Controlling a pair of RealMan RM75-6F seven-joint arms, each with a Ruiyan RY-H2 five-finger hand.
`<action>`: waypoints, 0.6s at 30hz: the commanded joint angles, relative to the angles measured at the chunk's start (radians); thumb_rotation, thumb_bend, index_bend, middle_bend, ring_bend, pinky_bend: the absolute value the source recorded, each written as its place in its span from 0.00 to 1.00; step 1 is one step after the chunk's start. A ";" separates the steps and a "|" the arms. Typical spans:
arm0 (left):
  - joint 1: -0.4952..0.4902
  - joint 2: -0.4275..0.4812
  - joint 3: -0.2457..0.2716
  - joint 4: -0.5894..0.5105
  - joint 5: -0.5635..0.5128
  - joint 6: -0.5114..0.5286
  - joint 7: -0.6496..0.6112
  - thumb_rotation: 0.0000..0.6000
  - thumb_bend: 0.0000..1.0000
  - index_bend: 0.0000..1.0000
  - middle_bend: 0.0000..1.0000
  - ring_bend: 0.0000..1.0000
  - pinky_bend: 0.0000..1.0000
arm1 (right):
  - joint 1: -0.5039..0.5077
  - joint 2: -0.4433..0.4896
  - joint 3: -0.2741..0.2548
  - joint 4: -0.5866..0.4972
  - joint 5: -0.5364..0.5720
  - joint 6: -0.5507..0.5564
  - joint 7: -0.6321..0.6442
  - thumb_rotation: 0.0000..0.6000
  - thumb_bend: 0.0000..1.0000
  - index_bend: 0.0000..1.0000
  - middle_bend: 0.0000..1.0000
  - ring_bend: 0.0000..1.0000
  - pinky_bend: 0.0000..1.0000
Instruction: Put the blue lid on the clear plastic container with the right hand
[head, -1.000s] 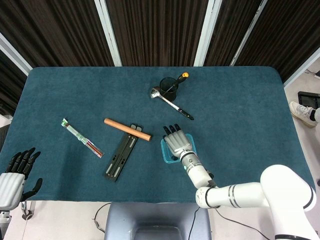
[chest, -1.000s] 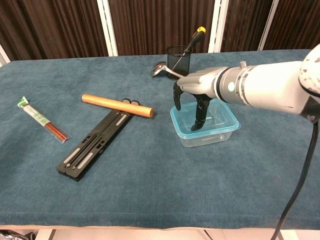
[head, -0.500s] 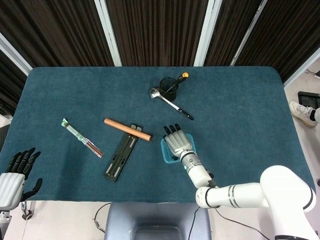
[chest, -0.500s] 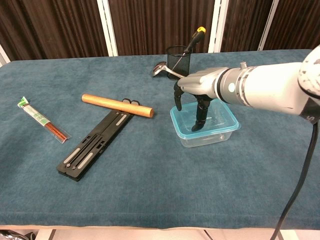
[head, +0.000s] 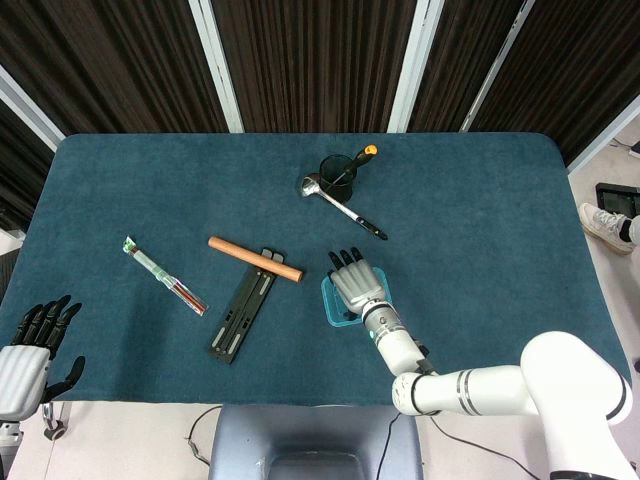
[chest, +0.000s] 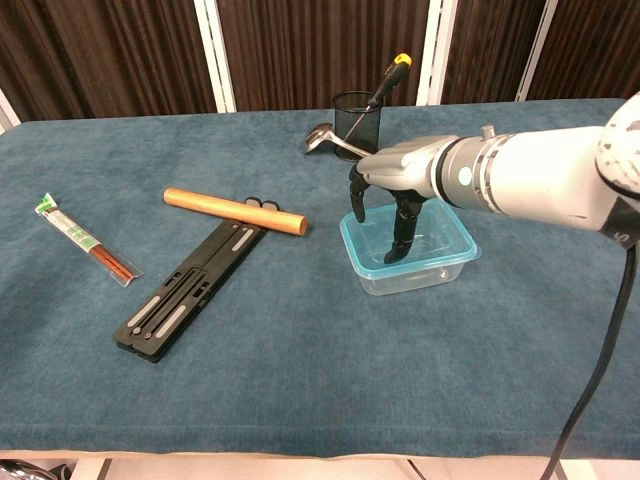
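Note:
The clear plastic container (chest: 415, 272) stands right of the table's centre, and the blue lid (chest: 445, 238) lies on top of it with its rim showing all round. My right hand (chest: 402, 172) hovers over the container's left half, fingers pointing down and apart, their tips touching the lid's top. It grips nothing. In the head view the right hand (head: 356, 285) covers most of the container (head: 328, 306). My left hand (head: 35, 345) hangs off the table's near left corner, fingers spread and empty.
A black mesh cup (chest: 359, 117) with a yellow-handled screwdriver stands behind the container, with a ladle (head: 333, 198) beside it. To the left lie a wooden rod (chest: 235, 211), a black folding rack (chest: 190, 290) and a packet of chopsticks (chest: 85, 243).

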 joint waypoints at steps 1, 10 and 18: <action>-0.002 0.000 -0.002 0.001 0.000 -0.001 -0.001 1.00 0.42 0.00 0.00 0.01 0.08 | 0.000 -0.001 0.000 0.001 0.002 -0.003 -0.001 1.00 0.19 0.47 0.13 0.05 0.09; -0.002 0.001 -0.002 -0.001 0.000 -0.001 0.000 1.00 0.42 0.00 0.00 0.01 0.08 | 0.002 -0.005 0.001 0.006 0.005 -0.003 -0.004 1.00 0.19 0.47 0.13 0.05 0.09; -0.001 0.001 -0.001 -0.001 0.001 0.001 -0.001 1.00 0.42 0.00 0.00 0.01 0.08 | 0.000 -0.002 0.005 0.002 0.002 0.001 -0.001 1.00 0.19 0.47 0.13 0.05 0.08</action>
